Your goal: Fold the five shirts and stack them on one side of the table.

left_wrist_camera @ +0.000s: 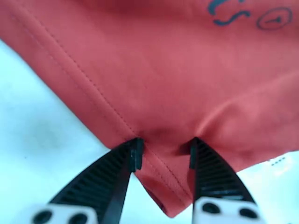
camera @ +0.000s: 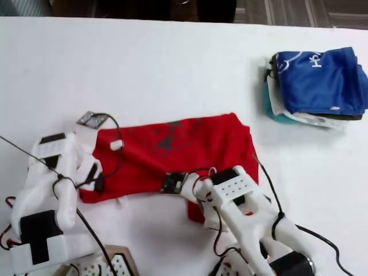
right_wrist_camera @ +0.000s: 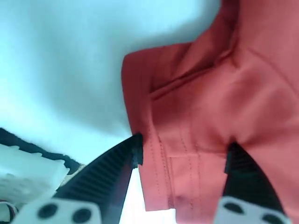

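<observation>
A red shirt [camera: 172,152] lies spread across the middle of the table. My left gripper [left_wrist_camera: 164,154] is at the shirt's near left edge, partly open, with red fabric [left_wrist_camera: 163,93] and its hem between the fingers. My right gripper [right_wrist_camera: 183,151] is at the near right edge. It stands open, with a flat strip of the red shirt [right_wrist_camera: 210,93] and its seam between the fingers. In the high view a small piece of red cloth [camera: 195,214] shows under that arm. A stack of folded shirts [camera: 316,86] with a blue one on top sits at the far right.
A white table [camera: 144,63] stretches bare behind the red shirt and to its far left. Black cables [camera: 109,167] loop over the shirt near both arms. The arm bases [camera: 103,261] crowd the near edge.
</observation>
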Robot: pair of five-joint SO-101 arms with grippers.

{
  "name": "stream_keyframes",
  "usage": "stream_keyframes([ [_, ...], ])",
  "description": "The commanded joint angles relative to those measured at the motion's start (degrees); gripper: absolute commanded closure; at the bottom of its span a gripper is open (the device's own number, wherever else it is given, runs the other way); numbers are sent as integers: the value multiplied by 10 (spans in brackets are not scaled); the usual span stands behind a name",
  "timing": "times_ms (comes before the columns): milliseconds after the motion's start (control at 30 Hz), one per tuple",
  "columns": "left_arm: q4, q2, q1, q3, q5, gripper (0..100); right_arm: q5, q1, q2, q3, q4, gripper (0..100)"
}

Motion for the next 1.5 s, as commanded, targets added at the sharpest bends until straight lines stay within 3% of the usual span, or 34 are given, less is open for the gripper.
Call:
stream_keyframes([
  [0,-39,0,7,-2,6,810,2,0,21,-2,-23,952],
  [33,-39,0,7,-2,6,810,0,0,21,-2,-30,998],
  [100,-39,0,7,-3,6,810,0,0,21,-2,-31,923],
  [200,-39,0,7,-3,6,810,0,0,20,-11,-30,981],
  [400,-39,0,7,-3,6,810,0,0,20,-64,37,978],
  [500,-39,0,7,-3,6,810,0,0,20,-102,76,928],
  [633,-39,0,7,-3,6,810,4,-4,17,-141,117,783],
  [933,-43,0,7,-3,6,810,4,-43,-96,-126,187,768],
  [1133,-46,0,7,-2,6,810,0,-77,-119,-29,104,682],
  [1467,-46,0,7,-2,6,810,4,-129,-22,-18,43,681],
])
